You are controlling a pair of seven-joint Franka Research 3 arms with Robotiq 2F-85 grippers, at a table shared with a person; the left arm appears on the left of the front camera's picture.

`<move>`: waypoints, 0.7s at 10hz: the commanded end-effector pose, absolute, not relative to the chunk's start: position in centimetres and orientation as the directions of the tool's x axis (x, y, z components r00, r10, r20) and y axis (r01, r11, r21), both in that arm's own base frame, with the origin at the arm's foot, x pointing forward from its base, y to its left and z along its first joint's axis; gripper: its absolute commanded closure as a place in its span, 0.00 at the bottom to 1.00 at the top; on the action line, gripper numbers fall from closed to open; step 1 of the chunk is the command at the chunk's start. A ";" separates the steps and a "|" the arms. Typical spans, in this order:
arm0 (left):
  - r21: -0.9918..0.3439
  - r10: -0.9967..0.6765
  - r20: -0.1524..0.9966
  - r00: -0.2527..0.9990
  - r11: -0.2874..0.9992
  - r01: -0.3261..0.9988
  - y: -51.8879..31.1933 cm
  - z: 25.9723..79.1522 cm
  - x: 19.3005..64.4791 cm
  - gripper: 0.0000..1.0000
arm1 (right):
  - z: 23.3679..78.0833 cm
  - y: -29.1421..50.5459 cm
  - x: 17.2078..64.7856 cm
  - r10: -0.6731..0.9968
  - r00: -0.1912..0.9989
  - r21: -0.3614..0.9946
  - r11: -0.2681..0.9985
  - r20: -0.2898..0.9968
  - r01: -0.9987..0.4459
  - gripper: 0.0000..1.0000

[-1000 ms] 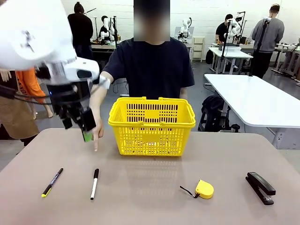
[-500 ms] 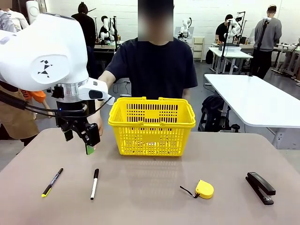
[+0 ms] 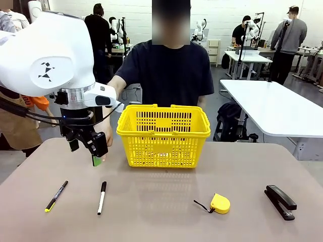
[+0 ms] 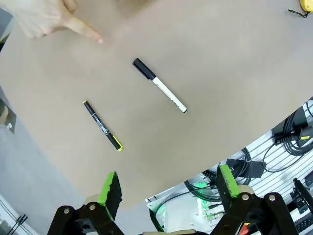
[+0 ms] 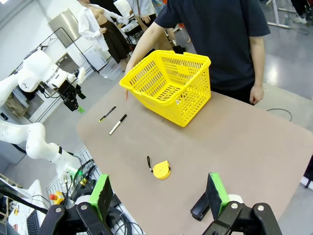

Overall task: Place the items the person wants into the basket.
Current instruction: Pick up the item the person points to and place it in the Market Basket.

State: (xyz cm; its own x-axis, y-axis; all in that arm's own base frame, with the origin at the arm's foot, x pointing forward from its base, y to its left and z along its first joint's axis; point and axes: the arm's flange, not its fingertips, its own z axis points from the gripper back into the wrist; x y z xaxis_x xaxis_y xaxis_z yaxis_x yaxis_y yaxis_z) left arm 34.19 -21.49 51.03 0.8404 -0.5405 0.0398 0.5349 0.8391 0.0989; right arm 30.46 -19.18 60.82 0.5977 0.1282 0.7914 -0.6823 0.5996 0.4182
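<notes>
Wide open and empty, the left gripper (image 4: 167,174) hangs near the white marker (image 4: 160,86) and black pen (image 4: 102,126). The right gripper (image 5: 159,180) gapes empty too.

Table (image 3: 161,222) – 5 items, robot's side as near
Basket (image 3: 163,147): far middle, directly before the person (image 3: 169,70)
Pen (image 3: 56,196) and marker (image 3: 102,197): near left, side by side but apart, pen leftmost
Tape measure (image 3: 219,203): near, right of middle
Stapler (image 3: 280,201): near right, well apart from the tape measure
Left gripper (image 3: 85,153): above the table, left of the basket – the person's hand (image 4: 44,19) just behind it, 1 finger pointing down beyond the marker
</notes>
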 end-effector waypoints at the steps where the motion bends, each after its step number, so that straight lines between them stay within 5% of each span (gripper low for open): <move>1: 0.143 -0.518 0.048 0.854 0.850 0.507 -22.2 49.3 33.7 0.00 | 60.9 -19.1 30.7 0.114 0.577 0.416 0.584 0.808 -0.697 0.00; 7: 0.094 -0.039 0.125 0.991 0.995 0.027 -22.6 41.4 30.6 0.00 | 60.9 -19.1 30.7 0.114 0.577 0.416 0.584 0.808 -0.697 0.00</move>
State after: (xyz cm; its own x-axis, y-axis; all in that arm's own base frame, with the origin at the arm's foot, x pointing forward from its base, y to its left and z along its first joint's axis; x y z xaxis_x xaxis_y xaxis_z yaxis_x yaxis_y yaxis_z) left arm 31.29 -22.70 42.39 0.9919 -0.0941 0.0859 0.0831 0.9889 0.1233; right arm 30.46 -19.18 60.82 0.5977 0.1283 0.7913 -0.6824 0.5995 0.4182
